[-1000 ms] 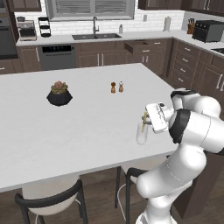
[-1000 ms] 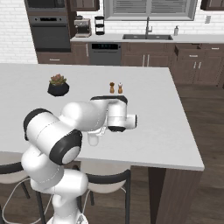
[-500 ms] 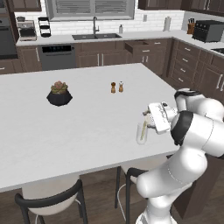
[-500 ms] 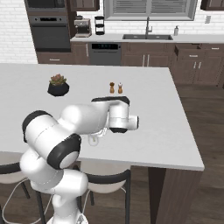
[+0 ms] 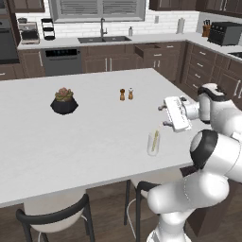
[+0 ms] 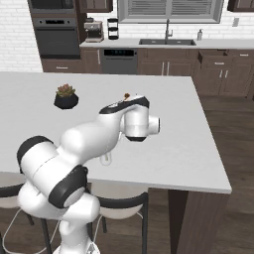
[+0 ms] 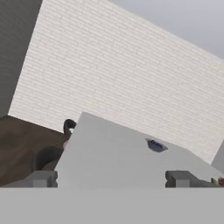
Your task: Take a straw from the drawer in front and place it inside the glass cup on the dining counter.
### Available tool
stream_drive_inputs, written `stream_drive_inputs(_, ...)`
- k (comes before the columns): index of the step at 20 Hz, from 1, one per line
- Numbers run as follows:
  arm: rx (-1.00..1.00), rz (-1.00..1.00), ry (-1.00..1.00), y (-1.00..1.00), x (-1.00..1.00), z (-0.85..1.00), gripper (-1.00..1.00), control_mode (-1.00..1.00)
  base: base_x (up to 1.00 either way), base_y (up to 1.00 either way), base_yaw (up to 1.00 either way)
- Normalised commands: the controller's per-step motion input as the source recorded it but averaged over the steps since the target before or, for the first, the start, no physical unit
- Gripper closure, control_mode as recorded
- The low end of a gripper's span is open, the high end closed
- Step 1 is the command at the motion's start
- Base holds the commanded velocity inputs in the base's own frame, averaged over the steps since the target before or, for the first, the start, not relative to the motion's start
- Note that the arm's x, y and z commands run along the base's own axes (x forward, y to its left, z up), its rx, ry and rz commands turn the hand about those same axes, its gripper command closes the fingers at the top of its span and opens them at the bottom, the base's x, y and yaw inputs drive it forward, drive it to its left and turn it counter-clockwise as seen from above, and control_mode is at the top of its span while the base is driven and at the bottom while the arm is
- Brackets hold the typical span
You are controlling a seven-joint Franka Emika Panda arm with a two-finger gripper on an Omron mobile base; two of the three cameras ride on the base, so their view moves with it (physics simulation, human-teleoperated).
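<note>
Pincer (image 5: 164,116) released above glass cup (image 5: 152,143) w/ straw (image 5: 155,138) inside; cup mostly hidden behind arm in right base view.

We find no text, label, brand, number or sign that we can read on anything here; every surface we look at is plain or too small to make out.

The arm was glossy white, built of rounded, bulbous segments with dark grey bands at the joints. Its hand (image 5: 165,116) was a flat white block carrying two small dark fingertips (image 7: 181,178).
</note>
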Motion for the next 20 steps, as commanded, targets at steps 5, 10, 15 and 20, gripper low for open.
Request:
stream_drive_inputs(5,0.00,0.00,-0.06,0.00,-0.52,0.62,-1.00,-1.00,0.00,0.00,0.00)
stream_drive_inputs(10,0.00,0.00,0.00,0.00,-0.49,0.07,-1.00,-1.00,0.00,0.00,0.00)
stream_drive_inputs(15,-0.01,0.00,0.00,0.00,-0.44,0.00,-1.00,-1.00,0.00,0.00,0.00)
stream_drive_inputs(20,0.00,0.00,0.00,0.00,-0.37,0.00,-1.00,-1.00,0.00,0.00,0.00)
